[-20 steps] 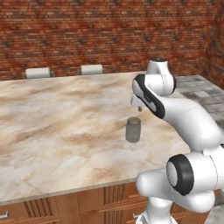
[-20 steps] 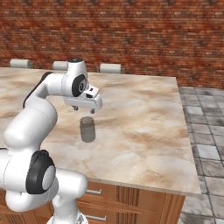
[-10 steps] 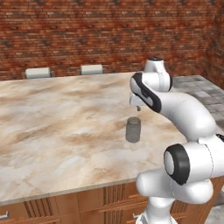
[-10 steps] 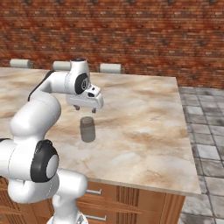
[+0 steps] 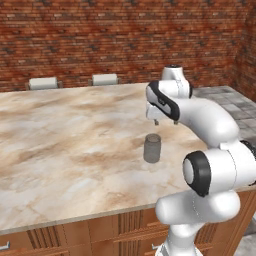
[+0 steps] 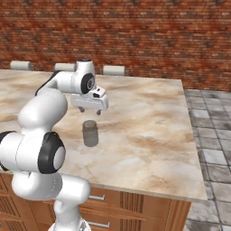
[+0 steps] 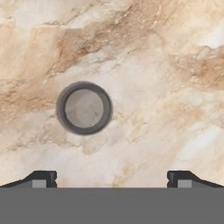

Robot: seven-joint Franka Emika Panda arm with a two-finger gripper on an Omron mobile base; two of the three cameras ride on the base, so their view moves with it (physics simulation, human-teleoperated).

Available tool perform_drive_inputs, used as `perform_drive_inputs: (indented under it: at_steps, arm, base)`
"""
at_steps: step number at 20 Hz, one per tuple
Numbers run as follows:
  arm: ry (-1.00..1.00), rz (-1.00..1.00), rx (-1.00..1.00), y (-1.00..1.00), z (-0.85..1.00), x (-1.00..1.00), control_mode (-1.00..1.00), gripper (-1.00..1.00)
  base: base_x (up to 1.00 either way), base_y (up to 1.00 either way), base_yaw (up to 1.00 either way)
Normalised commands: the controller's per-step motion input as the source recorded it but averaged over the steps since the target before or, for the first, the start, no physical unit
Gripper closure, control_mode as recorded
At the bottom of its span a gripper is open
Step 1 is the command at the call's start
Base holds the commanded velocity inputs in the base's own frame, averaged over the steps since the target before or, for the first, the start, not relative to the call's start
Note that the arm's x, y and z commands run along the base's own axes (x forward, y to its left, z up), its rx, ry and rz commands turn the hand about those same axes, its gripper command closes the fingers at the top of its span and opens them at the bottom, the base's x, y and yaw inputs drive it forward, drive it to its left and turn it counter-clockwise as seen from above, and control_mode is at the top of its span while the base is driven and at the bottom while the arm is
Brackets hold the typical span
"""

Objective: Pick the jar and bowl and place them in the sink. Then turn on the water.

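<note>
- Marble worktop (image 5: 60,145) before a brick wall carries the jar (image 5: 152,148), upright and untouched, well away from the right-hand edge.
- Hand view: jar (image 7: 84,108) sits at 9 o'clock from frame centre, so alignment is incomplete.
- Gripper (image 6: 90,111) hangs above the jar, at 12 o'clock from it in the right base view; fingers spread wide, empty.
- Change over the last second: the arm shifted slightly; the jar did not move.
- Judgement: approach phase; centring and descent remain.
</note>
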Motion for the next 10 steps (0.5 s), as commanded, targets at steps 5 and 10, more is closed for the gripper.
perform_drive_inputs:
  at_steps: [5,10]
  arm:
    - [0.0,0.0,0.0,0.0,-0.03,0.25,-1.0,-1.0]
    - [0.0,0.0,0.0,0.0,-0.05,0.23,-1.0,-1.0]
  base:
    - [0.0,0.0,0.0]
    - [0.0,0.0,0.0]
